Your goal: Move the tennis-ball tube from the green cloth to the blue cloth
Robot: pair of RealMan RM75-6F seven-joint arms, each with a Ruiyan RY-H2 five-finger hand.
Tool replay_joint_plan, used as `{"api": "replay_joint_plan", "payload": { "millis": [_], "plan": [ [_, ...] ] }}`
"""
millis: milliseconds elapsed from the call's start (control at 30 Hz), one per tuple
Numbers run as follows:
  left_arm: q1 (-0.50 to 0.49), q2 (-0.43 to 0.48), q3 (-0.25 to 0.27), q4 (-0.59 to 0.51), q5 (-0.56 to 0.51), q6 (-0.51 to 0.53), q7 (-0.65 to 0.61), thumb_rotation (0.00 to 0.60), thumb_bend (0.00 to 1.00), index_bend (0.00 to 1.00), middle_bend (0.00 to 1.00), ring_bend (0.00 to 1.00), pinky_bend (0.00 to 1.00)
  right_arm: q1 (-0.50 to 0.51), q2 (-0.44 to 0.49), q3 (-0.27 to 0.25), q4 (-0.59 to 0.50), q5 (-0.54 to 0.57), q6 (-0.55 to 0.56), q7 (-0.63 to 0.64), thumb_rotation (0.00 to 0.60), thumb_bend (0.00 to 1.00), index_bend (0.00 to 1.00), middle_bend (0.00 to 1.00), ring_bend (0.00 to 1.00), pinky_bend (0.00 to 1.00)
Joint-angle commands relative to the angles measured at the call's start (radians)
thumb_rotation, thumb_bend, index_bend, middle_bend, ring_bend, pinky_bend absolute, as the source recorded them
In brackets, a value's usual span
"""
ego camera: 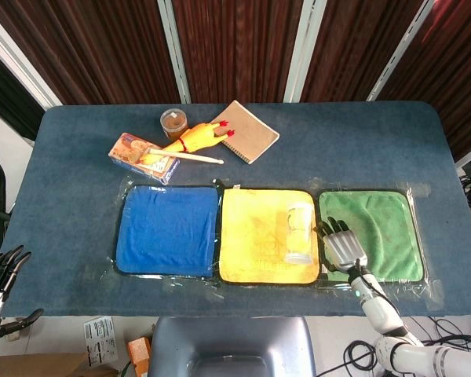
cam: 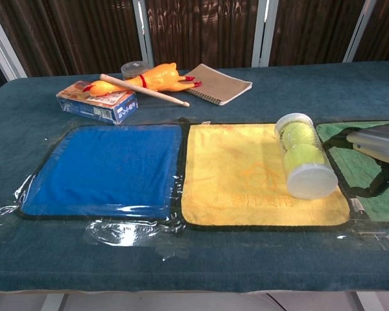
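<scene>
"What kind of place is this?"

"It looks like a robot test room. A big table (ego camera: 78, 196) has a blue cover. Three cloths are taped flat under shiny plastic. Wires (ego camera: 455, 349) lie on the floor, and dark curtains (ego camera: 235, 47) hang behind."

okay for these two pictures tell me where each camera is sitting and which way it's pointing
Head view: high above the near table edge, looking steeply down on the whole table; shows the right hand with its forearm, and the left hand at the lower left corner.
Chest view: low at the near edge, looking across the tabletop toward the curtains; shows only the right hand at the right edge.
Shared: tennis-ball tube lying on the yellow cloth, and the blue cloth.
</scene>
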Motion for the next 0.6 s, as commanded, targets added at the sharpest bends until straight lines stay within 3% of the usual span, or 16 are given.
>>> {"api": "replay_joint_plan", "payload": {
  "millis": [33, 600],
  "plan": [
    [0.000, 0.000, 0.000, 0.001, 0.000, 0.001, -0.001, 0.600, 0.07, 0.00, 0.00, 0.05, 0.10, 0.016, -0.010, 0.005, -0.004, 0.020, -0.013, -0.010, 0.600, 0.25, 0.19, 0.13, 0.00, 0.12],
    [0.002, 0.002, 0.000, 0.010, 0.004, 0.011, -0.020, 0.600, 0.07, 0.00, 0.00, 0.05, 0.10, 0.155, -0.114, 0.036, -0.017, 0.145, -0.006, -0.107, 0.600, 0.25, 0.18, 0.13, 0.00, 0.12]
  ]
}}
